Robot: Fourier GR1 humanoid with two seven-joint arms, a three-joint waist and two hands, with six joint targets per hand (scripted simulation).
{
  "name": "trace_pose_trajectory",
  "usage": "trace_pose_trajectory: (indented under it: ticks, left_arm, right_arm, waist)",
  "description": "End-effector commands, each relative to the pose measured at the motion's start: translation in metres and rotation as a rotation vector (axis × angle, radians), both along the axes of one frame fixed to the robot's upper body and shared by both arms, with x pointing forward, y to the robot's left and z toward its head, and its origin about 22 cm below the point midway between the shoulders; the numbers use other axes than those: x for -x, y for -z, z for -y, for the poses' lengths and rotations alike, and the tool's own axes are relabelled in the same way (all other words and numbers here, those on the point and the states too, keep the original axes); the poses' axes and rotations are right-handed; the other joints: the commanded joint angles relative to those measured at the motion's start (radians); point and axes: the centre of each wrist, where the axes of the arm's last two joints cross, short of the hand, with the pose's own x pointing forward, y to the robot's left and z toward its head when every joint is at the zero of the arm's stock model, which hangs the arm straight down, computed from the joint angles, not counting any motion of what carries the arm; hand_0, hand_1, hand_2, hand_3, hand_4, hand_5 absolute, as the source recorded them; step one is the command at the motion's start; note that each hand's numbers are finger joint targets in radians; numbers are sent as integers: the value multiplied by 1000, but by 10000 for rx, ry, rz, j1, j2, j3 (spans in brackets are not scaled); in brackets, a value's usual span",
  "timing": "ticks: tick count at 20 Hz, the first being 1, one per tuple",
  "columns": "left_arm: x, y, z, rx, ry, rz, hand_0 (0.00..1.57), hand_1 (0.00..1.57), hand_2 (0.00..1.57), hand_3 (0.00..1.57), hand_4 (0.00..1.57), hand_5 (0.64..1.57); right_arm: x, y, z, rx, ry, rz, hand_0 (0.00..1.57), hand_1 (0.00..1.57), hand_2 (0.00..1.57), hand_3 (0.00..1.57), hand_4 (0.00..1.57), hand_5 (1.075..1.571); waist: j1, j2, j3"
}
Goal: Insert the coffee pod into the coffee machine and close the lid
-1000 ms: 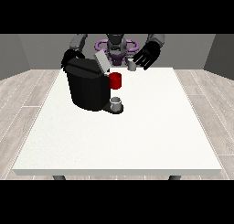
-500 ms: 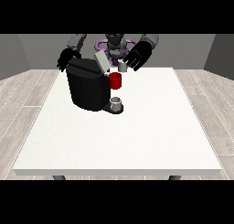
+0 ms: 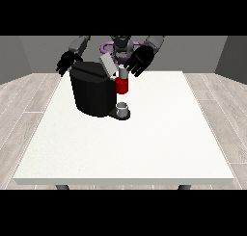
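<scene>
Even bright light, faint shadows, no glare

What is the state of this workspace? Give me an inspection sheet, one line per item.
Surface: large white table, mostly bare in front and to the view's right.
Job's things: black coffee machine stands on the table toward the back at the view's left; its lid is tilted up, not closed. A small grey pod sits over the red part at the machine's front; a grey cup stands on the machine's base.
Clutter: nothing seen.
Hands: hand at the view's right holds the pod over the red part; hand at the view's left hangs behind the machine, holding nothing.
Cables: nothing seen.
Surroundings: light plank floor, grey walls.
</scene>
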Motion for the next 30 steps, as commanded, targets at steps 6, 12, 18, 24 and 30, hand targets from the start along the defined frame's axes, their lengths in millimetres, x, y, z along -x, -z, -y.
trace_pose_trajectory:
  ticks: [6, 12, 18, 24, 30]
  left_arm:
    - [-2, -5, 16, -139, 355, 295, 1251, 1251, 1294, 1208, 506, 1571]
    - [-3, 8, 22, -370, 455, -160, 1203, 1203, 1272, 1200, 500, 1571]
    - [-4, 27, 34, -143, 441, -488, 1164, 1164, 1239, 1182, 492, 1571]
    - [-5, 18, 25, -248, 363, -327, 1249, 1249, 1282, 1181, 480, 1571]
    - [-3, 18, 15, -31, 545, -336, 1211, 1211, 1239, 1123, 460, 1571]
  right_arm:
    - [-4, 1, 11, -186, 339, 99, 0, 0, 0, 0, 530, 1571]
    - [2, 8, 1, -427, 354, -189, 0, 0, 0, 0, 499, 1571]
    - [8, 12, 2, -237, 304, -175, 0, 0, 0, 0, 481, 1571]
    - [-3, -5, 3, -358, 431, 393, 0, 0, 0, 0, 448, 1571]
    - [4, 11, 14, -512, 510, 413, 0, 0, 0, 0, 446, 1571]
  waist:
    - [144, 362, 3]
    - [241, -3, 2]
    - [179, -137, 1]
    - [163, 414, 0]
    - [176, 504, 2]
